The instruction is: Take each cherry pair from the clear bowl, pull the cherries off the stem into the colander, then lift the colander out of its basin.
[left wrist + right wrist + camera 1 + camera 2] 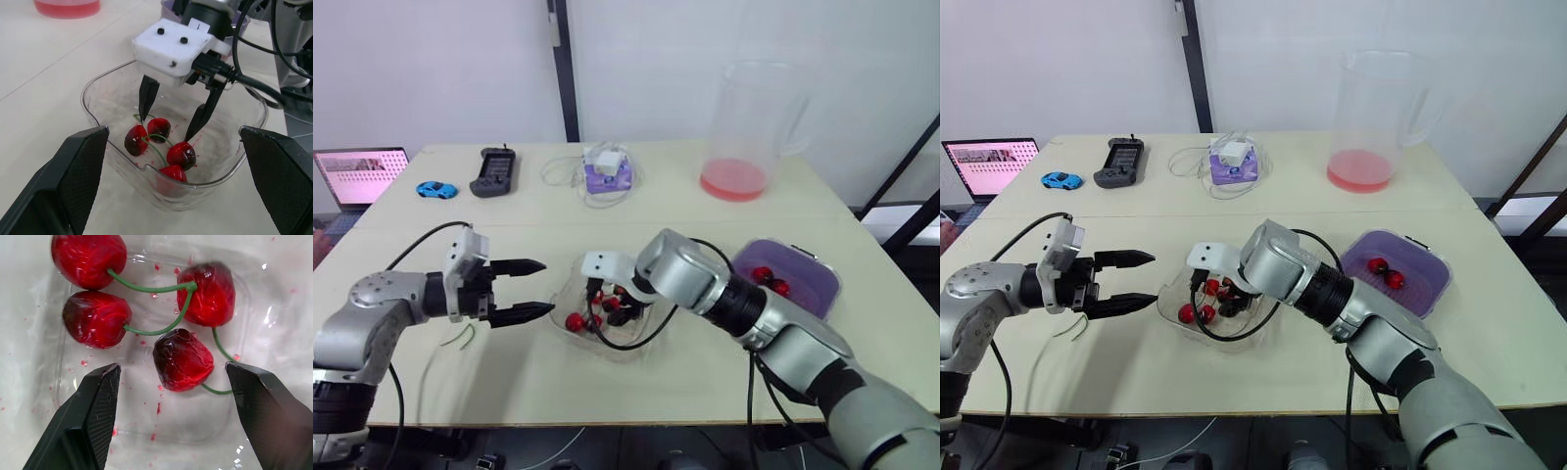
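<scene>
The right gripper [165, 125] reaches down into the clear bowl [86, 100] near the middle of the table [656, 211]. Its two black fingers [147, 95] are spread wide and hold nothing, one tip at each side of the cherries [182, 360], a stance that looks set to close on one pair. The left gripper [546, 286] hovers just beside the bowl on the robot's left, well above the rim and aimed at it, likewise spread and empty. It appears posted there to take the other end of a pair once it comes up, so the fruit can be pulled from the stem. Four cherries lie in the bowl, close together and touching in places: glossy, dark red, slightly wrinkled, joined two and two by thin green stems [151, 288] that cross one another. Red flecks of juice dot the bowl's clear floor. The purple colander [808, 282] sits in its basin on the robot's right, near the bowl but apart from it, within the right arm's reach. A few loose red cherries [764, 274] already lie inside it, so the job looks partly done, with two pairs left to strip and the lift of the colander not yet begun.
</scene>
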You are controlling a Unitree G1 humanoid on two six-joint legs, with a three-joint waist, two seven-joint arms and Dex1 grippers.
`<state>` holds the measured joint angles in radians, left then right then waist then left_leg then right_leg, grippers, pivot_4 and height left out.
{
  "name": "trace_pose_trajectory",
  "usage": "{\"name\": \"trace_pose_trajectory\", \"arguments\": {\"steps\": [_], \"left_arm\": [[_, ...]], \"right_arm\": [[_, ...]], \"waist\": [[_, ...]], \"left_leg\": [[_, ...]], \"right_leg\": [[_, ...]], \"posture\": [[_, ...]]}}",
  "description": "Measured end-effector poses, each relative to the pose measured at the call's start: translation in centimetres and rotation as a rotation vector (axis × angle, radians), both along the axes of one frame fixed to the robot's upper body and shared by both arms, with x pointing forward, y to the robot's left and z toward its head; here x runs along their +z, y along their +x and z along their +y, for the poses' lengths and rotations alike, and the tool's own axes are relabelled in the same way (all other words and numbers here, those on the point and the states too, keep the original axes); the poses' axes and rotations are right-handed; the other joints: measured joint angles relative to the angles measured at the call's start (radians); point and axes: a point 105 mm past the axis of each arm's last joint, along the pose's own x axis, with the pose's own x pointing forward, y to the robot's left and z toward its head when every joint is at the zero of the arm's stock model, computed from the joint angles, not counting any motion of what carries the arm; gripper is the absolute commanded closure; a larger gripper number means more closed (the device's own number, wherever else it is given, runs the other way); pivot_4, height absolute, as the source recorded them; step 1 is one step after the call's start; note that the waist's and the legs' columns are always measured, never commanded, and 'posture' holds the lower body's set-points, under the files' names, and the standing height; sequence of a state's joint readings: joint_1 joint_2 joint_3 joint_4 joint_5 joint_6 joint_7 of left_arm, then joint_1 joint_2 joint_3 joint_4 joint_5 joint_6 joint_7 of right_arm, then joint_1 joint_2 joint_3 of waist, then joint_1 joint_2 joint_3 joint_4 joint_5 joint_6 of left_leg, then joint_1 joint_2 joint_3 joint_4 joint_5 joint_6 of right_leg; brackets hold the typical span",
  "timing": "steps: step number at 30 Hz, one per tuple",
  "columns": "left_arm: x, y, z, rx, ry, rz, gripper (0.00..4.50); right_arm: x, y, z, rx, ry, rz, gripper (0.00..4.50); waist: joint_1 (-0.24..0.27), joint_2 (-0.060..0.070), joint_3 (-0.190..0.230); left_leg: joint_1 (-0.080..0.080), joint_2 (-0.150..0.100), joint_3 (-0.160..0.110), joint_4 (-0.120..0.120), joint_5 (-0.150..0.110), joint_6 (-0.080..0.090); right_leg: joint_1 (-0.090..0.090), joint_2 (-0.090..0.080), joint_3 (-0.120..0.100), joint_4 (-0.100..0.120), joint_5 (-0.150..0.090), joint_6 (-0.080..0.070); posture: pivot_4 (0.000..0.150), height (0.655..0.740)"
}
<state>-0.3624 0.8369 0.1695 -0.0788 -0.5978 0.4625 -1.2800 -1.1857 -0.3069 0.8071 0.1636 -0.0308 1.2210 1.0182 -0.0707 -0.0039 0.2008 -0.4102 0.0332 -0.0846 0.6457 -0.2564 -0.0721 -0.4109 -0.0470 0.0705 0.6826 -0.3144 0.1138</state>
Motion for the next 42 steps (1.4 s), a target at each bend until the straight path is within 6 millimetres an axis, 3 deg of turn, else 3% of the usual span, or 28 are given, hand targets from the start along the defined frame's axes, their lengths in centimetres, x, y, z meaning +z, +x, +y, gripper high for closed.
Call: {"name": "trace_pose_trajectory", "arguments": {"steps": [7, 14, 24, 28, 34, 42], "left_arm": [[0.1, 0.0, 0.0, -0.001, 0.001, -0.01, 0.0], [0.0, 0.1, 0.1, 0.003, -0.001, -0.006, 0.0], [0.0, 0.5, -0.1, 0.011, -0.038, -0.001, 0.0], [1.4, 1.2, -0.7, 0.006, -0.128, 0.014, 0.0], [6.0, 2.1, -2.0, -0.031, -0.377, 0.046, 0.0], [7.8, 3.9, -3.2, -0.023, -0.46, 0.13, 0.0]], "right_arm": [[-0.1, 0.1, 0.3, 0.017, 0.011, -0.009, 3.97], [1.3, 0.2, -0.2, 0.111, 0.016, -0.089, 3.97], [6.0, -2.2, -0.1, 0.554, 0.03, -0.437, 3.97], [7.2, -2.3, -0.8, 0.701, -0.023, -0.658, 3.97], [9.3, -0.7, -0.8, 0.904, -0.203, -1.147, 3.97], [10.4, -0.7, -0.8, 1.008, -0.252, -1.43, 3.97]], "waist": [[0.0, 0.0, 0.0], [0.001, 0.0, 0.0], [0.003, 0.0, 0.0], [0.004, 0.0, 0.0], [0.001, -0.001, 0.0], [0.002, -0.001, 0.0]], "left_leg": [[0.0, 0.0, 0.0, 0.0, 0.0, 0.0], [0.0, 0.0, 0.0, 0.0, 0.0, 0.0], [0.0, 0.0, 0.0, 0.0, 0.0, 0.0], [0.0, 0.0, 0.0, 0.001, 0.0, 0.0], [0.0, 0.0, 0.0, 0.001, 0.0, -0.001], [0.0, 0.0, 0.0, 0.001, 0.003, -0.006]], "right_leg": [[0.0, 0.0, 0.0, 0.0, 0.0, 0.0], [0.0, 0.0, 0.0, 0.0, 0.0, 0.0], [0.001, 0.0, 0.0, 0.0, 0.0, 0.0], [0.001, 0.0, 0.0, 0.0, 0.0, 0.0], [0.0, 0.0, 0.0, 0.0, 0.0, 0.0], [0.001, 0.0, 0.0, 0.0, 0.0, 0.0]], "posture": [[0.15, 0.7332], [0.15, 0.7332], [0.15, 0.7332], [0.15, 0.7332], [0.15, 0.7332], [0.15, 0.7332]]}}
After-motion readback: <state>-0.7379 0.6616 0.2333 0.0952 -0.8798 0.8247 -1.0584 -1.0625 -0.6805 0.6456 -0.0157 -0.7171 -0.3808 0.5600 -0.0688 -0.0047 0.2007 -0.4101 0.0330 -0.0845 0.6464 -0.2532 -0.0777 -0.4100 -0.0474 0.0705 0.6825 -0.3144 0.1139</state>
